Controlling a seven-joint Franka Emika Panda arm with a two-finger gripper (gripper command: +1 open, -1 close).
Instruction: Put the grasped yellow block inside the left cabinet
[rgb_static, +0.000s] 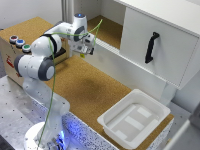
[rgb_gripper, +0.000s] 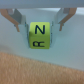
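The yellow block, a small cube with black letters N and R on its faces, sits between my gripper's two fingers in the wrist view. My gripper is shut on the block and hangs well above the cork counter, close to the front edge of the left cabinet. In the exterior view the block shows as a small yellow spot under the fingertips. The left cabinet is an open white-walled compartment with a brown cork floor.
A white door with a black handle closes the section at the exterior view's right. A white tray sits on the cork counter in front. A cork-covered box with coloured buttons stands behind my arm at the exterior view's left.
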